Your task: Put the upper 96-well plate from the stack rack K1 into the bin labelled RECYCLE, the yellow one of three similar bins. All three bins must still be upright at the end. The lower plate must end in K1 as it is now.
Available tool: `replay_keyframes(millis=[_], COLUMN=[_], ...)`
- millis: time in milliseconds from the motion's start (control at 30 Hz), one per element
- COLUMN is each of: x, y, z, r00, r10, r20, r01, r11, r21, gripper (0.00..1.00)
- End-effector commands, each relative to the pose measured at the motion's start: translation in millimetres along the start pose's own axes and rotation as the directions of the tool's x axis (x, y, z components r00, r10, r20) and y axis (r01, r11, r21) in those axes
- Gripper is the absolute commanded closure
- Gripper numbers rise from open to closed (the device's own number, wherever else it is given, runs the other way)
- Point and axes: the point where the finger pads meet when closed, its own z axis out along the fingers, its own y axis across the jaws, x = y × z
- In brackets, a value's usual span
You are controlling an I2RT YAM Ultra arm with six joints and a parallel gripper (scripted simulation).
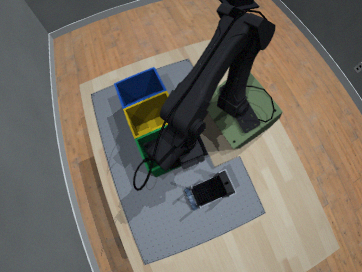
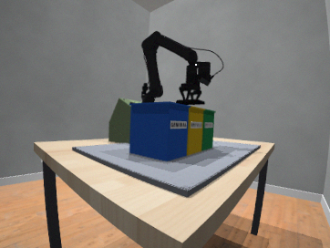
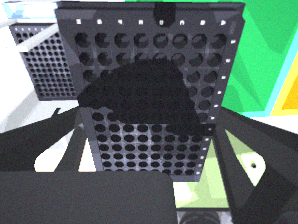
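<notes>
My gripper (image 2: 190,95) is shut on the upper 96-well plate (image 3: 150,95), a black plate that fills the wrist view between my fingers. I hold it in the air above the green bin (image 1: 149,152), at the end of the bin row next to the yellow RECYCLE bin (image 1: 145,118). In the wrist view the green bin (image 3: 257,55) lies under the plate's right side and the yellow bin (image 3: 289,97) shows at the right edge. The lower plate (image 1: 213,189) still sits in rack K1 (image 1: 192,197) on the mat; it also shows in the wrist view (image 3: 42,62). In the top view my arm hides the gripper.
The blue bin (image 1: 140,87) stands at the far end of the row; all three bins are upright. The labels face the exterior view, with blue (image 2: 157,129), yellow (image 2: 196,129) and green (image 2: 208,129). The arm's green base block (image 1: 246,116) is behind the bins.
</notes>
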Motion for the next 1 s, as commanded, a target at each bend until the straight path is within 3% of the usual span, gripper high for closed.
replay_keyframes(millis=[0,433,533,967], x=[-5,-25,-26,-35], y=[-6,-40,-50,-87], z=[-6.4,-13.2,-5.3,-4.2], r00=[0.999,0.997,0.999,0.999], r10=[-0.04,-0.042,-0.044,-0.045], r20=[0.03,0.063,0.026,0.02], r01=[0.041,0.045,0.045,0.045], r11=[0.998,0.998,0.998,0.998], r21=[-0.044,-0.041,-0.037,-0.034], gripper=[1.0,1.0,1.0,1.0])
